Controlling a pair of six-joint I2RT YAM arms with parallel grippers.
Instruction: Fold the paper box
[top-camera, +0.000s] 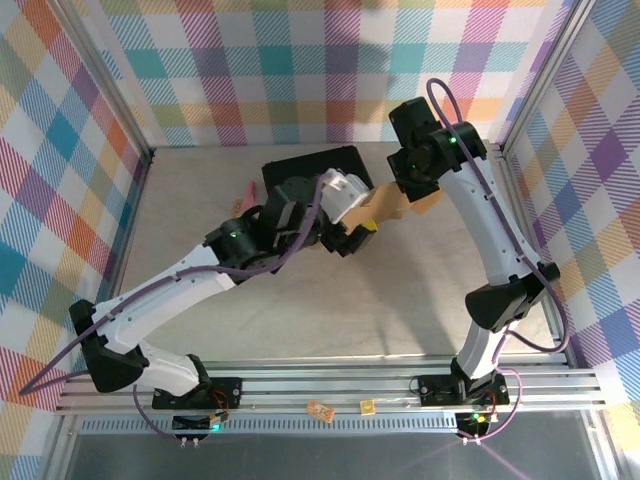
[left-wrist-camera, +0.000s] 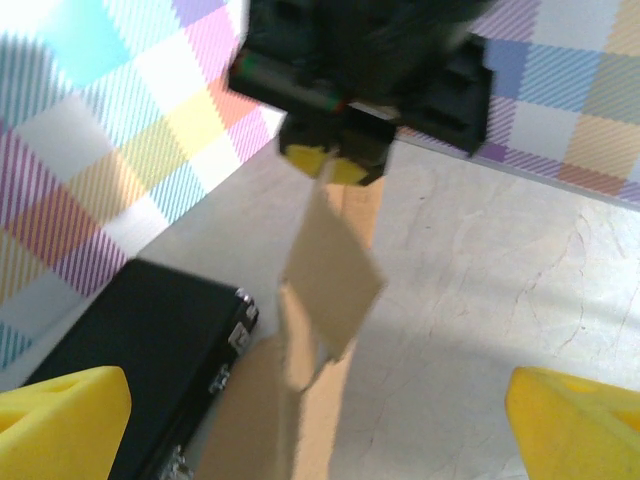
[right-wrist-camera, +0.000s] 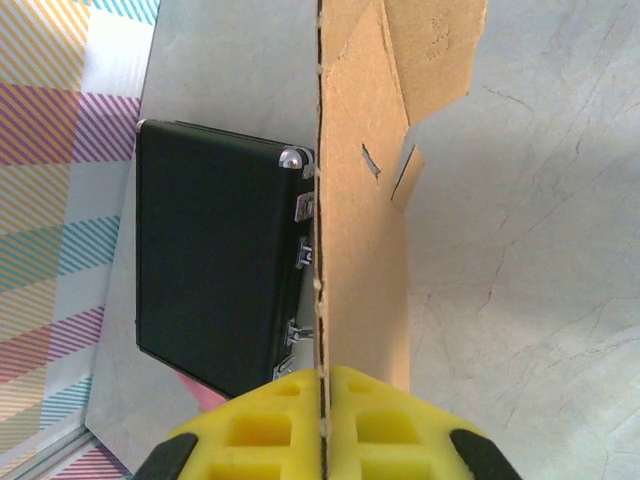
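1. Now, right pincer clamps the paper box by one edge, sheet jutting ahead of it; it might twist loose.
2. Left pincer gapes wide, facing it; a clumsy grab could crumple a flap.

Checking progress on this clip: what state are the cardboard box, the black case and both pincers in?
Paper box: not yet a box, a sheet gripped by one edge, one flap bent.
Black case: shut, lying flat.
Left pincer: open, holding nothing.
Right pincer: shut on the paper box.
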